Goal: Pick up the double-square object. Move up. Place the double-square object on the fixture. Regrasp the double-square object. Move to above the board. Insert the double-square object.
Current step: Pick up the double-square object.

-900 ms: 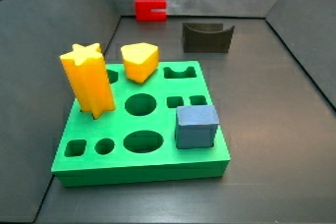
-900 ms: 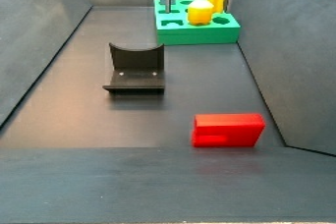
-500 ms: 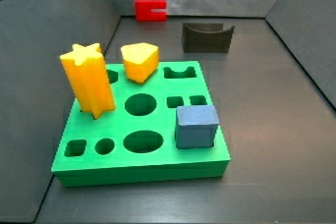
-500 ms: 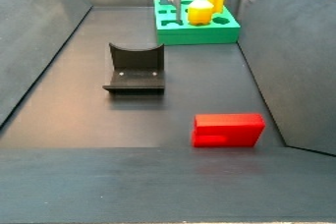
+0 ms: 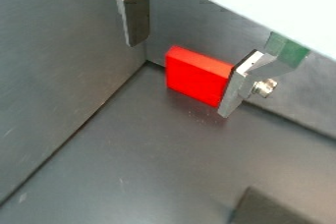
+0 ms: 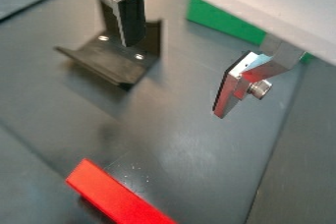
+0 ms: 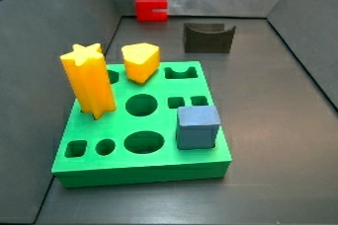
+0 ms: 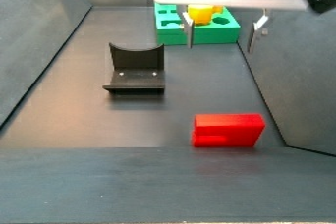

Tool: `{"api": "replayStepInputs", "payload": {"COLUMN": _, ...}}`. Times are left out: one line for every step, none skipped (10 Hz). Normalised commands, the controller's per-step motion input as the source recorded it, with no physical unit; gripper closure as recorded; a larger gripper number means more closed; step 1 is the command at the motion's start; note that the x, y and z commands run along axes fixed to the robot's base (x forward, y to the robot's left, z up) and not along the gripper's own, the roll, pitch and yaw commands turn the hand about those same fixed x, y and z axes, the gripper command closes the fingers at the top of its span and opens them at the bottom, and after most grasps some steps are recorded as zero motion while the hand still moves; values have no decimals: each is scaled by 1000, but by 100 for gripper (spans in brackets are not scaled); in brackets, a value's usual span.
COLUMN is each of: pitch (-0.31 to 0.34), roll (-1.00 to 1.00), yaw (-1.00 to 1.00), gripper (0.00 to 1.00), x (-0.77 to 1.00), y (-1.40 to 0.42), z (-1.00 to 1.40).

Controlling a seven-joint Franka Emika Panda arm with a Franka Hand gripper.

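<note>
The double-square object (image 8: 230, 130) is a small bright red block lying flat on the dark floor, with nothing touching it. In a side view it sits near the front of the workspace, well apart from the board and on the floor in front of the fixture (image 8: 134, 68). The gripper (image 8: 225, 33) hangs in the air above the floor between the board and the red block, under the robot's white wrist body, and holds nothing — its two flat silver fingers are spread wide with a clear gap between them.

In a wrist view the red block (image 5: 198, 74) shows through the gap between the fingers (image 5: 136, 14), lying on the floor below them and touching neither plate. In another wrist view the block (image 6: 116, 196) lies at the edge of the frame, with the fixture (image 6: 109, 57) behind one finger.

The board (image 7: 144, 128) is a large green slab with shaped holes in its top. A tall yellow star prism (image 7: 89, 81) stands upright in one hole near a back corner, a shorter yellow piece (image 7: 140, 62) stands in a hole beside it, and a blue cube (image 7: 199, 127) sits in a hole near the front. The remaining round and square holes are open.

The fixture's U-shaped notch (image 7: 209, 34) holds nothing — in this side view the red block (image 7: 152, 10) lies beside it near the back wall.
</note>
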Motion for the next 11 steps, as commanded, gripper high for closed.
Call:
{"api": "replayStepInputs", "payload": {"pitch": 0, "roll": 44, "yaw": -1000, "gripper": 0, "x": -129, "y": 0, "z": -437}}
{"api": "replayStepInputs", "payload": {"pitch": 0, "roll": 17, "yaw": -746, "gripper": 0, "x": -260, "y": 271, "z": -420}}
{"api": "replayStepInputs", "payload": {"pitch": 0, "roll": -216, "yaw": 14, "gripper": 0, "x": -246, "y": 634, "z": -17}}
{"api": "replayStepInputs", "payload": {"pitch": 0, "roll": -40, "yaw": 83, "gripper": 0, "x": 0, "y": 189, "z": 0}}
{"api": "replayStepInputs", "payload": {"pitch": 0, "roll": -103, "yaw": -243, "gripper": 0, "x": 0, "y": 597, "z": -123}}
{"api": "replayStepInputs", "payload": {"pitch": 0, "roll": 0, "yaw": -683, "gripper": 0, "x": -17, "y": 320, "z": -120}}
{"api": "replayStepInputs", "payload": {"pitch": 0, "roll": 0, "yaw": -934, "gripper": 0, "x": 0, "y": 86, "z": -109}}
{"api": "replayStepInputs", "payload": {"pitch": 0, "roll": 0, "yaw": -1000, "gripper": 0, "x": 0, "y": 0, "z": -123}}
{"api": "replayStepInputs", "payload": {"pitch": 0, "roll": 0, "yaw": -974, "gripper": 0, "x": 0, "y": 43, "z": -134}}
{"api": "replayStepInputs", "payload": {"pitch": 0, "roll": 0, "yaw": -991, "gripper": 0, "x": -9, "y": 34, "z": -203}}
{"api": "replayStepInputs", "payload": {"pitch": -3, "roll": 6, "yaw": -914, "gripper": 0, "x": -194, "y": 86, "z": -266}}
